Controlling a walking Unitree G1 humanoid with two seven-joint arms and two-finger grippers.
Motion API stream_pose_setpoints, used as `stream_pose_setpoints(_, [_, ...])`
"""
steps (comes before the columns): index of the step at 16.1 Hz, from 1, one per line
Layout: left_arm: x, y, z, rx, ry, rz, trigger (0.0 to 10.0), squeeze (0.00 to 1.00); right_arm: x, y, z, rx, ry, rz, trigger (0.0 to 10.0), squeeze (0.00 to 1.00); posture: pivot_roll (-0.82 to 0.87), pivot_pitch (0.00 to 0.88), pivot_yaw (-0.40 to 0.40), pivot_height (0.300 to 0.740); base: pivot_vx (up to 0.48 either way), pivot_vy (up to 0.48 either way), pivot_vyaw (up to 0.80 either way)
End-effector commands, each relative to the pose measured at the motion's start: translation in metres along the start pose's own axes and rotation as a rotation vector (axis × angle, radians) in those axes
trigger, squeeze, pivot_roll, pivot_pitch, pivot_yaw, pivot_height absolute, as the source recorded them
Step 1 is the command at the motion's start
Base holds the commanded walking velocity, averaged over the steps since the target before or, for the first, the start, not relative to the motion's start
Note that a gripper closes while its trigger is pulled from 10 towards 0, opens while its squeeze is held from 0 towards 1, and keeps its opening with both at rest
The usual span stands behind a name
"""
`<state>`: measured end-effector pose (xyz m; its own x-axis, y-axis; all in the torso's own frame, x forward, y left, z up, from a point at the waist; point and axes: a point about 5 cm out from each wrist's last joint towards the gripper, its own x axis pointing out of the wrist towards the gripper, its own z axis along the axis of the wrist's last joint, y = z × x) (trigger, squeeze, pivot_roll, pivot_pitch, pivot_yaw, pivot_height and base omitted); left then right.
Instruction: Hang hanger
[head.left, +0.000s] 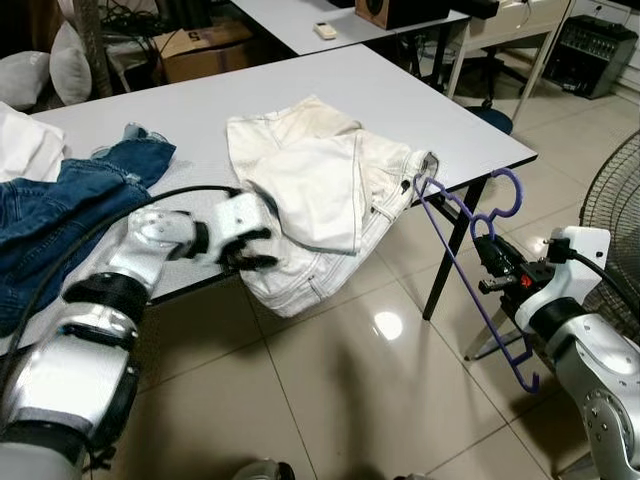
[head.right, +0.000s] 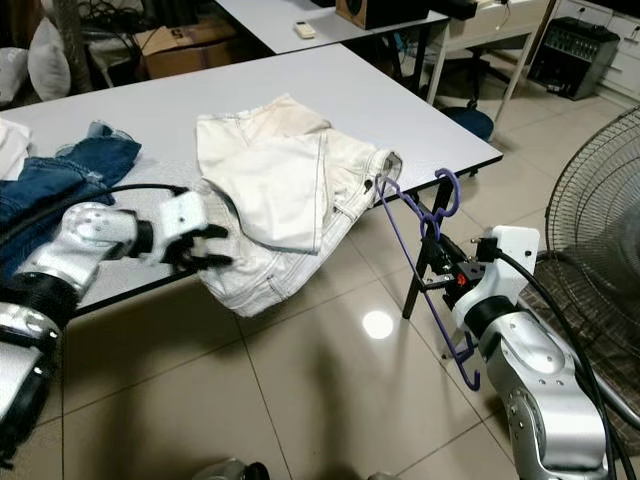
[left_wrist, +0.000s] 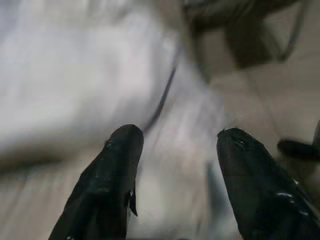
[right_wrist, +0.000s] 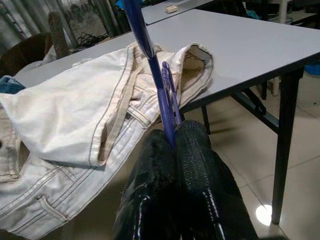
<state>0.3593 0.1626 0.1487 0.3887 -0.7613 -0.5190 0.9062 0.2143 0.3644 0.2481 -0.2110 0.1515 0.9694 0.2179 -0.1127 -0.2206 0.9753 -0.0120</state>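
The right gripper (right_wrist: 172, 145) is pinching a purple hanger (head.left: 470, 270), its two black fingers pressed together on the thin wire so that the hanger is standing up out of the jaws, one long limb running down past them toward the tiled floor (head.left: 340, 400) and the hook end curling above them. One shoulder end of the hanger is reaching forward from the jaws to the near edge of the grey table (head.left: 400, 90), where it is lying just beside, perhaps touching, the waistband of a pair of white jeans (head.left: 310, 200). Those jeans are sprawling across the table ahead of both grippers, one folded leg spilling over the table's near edge. The left gripper (left_wrist: 172, 142) is hovering at that overhanging cloth with its fingers (left_wrist: 112, 170) spread apart and nothing between them; the wrist view is blurred, but pale fabric is lying directly beyond the parted tips, and whether the tips are touching it is hard to say. Behind the left gripper, further from the hanger, blue jeans (head.left: 60, 200) are lying heaped on the same table. Beyond the right gripper's outer side a standing fan (head.right: 600, 200) is showing its wire guard.
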Motion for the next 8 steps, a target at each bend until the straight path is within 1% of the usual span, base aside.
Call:
stream_pose_setpoints(1, [0.004,-0.001,0.01,0.056,-0.046,-0.014,10.0,1.0,-0.001,-0.001,0.004,-0.019,-0.019,0.0,10.0,0.0,-0.16,0.0,0.063,0.74,0.0,0.0,0.0])
stream_pose_setpoints(2, [0.018,-0.007,0.021,0.108,-0.112,-0.007,10.0,1.0,-0.005,-0.003,0.002,-0.021,-0.013,-0.013,10.0,0.0,-0.17,0.0,0.064,0.74,0.0,0.0,0.0])
stream_pose_setpoints(3, [0.024,-0.01,0.026,0.133,-0.129,-0.008,10.0,1.0,-0.007,-0.004,0.002,-0.022,-0.009,-0.02,10.0,0.0,-0.17,0.0,0.064,0.74,0.0,0.0,0.0])
stream_pose_setpoints(4, [0.038,-0.017,0.035,0.185,-0.163,-0.001,10.0,0.4,-0.012,-0.007,0.0,-0.03,-0.001,-0.039,10.0,0.0,-0.19,0.0,0.073,0.74,0.0,0.0,0.0])
stream_pose_setpoints(5, [0.052,-0.022,0.041,0.24,-0.171,0.044,10.0,0.0,-0.02,-0.008,-0.003,-0.039,0.011,-0.056,10.0,0.0,-0.19,0.0,0.074,0.74,0.0,0.0,0.0])
stream_pose_setpoints(6, [0.06,-0.027,0.042,0.268,-0.153,0.056,10.0,0.0,-0.024,-0.009,-0.004,-0.039,0.019,-0.063,10.0,0.0,-0.2,0.0,0.079,0.74,0.0,0.0,0.0])
stream_pose_setpoints(7, [0.065,-0.028,0.042,0.299,-0.128,0.089,10.0,0.0,-0.026,-0.009,-0.005,-0.037,0.022,-0.067,10.0,0.0,-0.21,0.0,0.082,0.74,0.0,0.0,0.0])
stream_pose_setpoints(8, [0.072,-0.027,0.042,0.297,-0.107,0.164,10.0,0.0,-0.028,-0.009,-0.005,-0.036,0.024,-0.074,10.0,0.0,-0.21,0.001,0.084,0.74,0.0,0.0,0.0])
